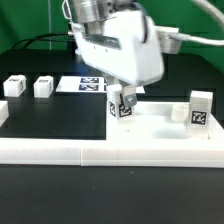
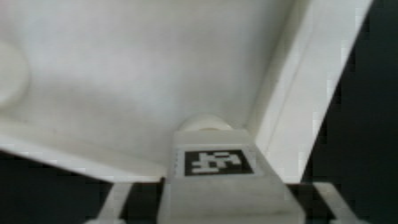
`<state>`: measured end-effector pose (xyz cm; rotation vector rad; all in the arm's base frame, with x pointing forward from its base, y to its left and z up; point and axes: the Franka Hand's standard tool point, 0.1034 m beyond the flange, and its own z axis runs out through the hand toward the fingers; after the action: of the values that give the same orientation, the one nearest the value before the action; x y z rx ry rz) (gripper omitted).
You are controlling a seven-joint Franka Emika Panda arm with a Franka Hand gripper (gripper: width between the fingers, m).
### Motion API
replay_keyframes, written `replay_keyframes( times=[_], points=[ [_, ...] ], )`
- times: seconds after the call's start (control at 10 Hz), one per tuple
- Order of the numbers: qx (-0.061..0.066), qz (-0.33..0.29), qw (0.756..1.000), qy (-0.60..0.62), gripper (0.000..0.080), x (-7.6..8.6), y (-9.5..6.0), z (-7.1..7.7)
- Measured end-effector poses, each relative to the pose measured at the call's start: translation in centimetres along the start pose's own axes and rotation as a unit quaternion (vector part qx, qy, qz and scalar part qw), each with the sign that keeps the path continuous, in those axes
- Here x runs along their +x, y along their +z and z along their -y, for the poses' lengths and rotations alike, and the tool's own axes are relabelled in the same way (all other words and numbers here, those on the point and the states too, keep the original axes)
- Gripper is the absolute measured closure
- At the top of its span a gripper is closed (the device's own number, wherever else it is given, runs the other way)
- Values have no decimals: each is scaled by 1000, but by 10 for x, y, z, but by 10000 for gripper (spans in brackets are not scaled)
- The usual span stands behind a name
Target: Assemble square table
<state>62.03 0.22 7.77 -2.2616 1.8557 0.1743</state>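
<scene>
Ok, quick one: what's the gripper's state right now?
Gripper: closed on a white tagged leg, held upright at the tabletop.

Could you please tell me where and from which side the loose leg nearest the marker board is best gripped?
Probably grip the loose leg across its flat side faces, coming straight down from above: it is a small block sitting apart from the other loose leg, with free space either side. The gripper is shut on another leg now.
</scene>
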Motion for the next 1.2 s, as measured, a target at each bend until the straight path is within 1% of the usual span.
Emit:
replay_keyframes(
  times=[0.1, 0.2, 0.4, 0.5, 0.7, 0.8, 0.9, 1.0, 1.1, 1.2],
  points=[
    [3, 5, 997, 73, 507, -2, 1, 0],
    [11, 12, 991, 129, 507, -3, 2, 2],
    [14, 13, 979, 201, 506, -4, 2, 4],
    [14, 13, 977, 211, 506, -4, 2, 4],
    [14, 13, 982, 188, 506, -4, 3, 3],
    [12, 12, 985, 172, 332, -4, 3, 2],
    [10, 12, 997, 69, 210, -1, 2, 1],
    [6, 3, 1000, 1, 166, -3, 3, 1],
    [-6, -10, 998, -65, 166, -10, 4, 1],
    [-4, -7, 995, -95, 153, -10, 5, 1]
  ],
)
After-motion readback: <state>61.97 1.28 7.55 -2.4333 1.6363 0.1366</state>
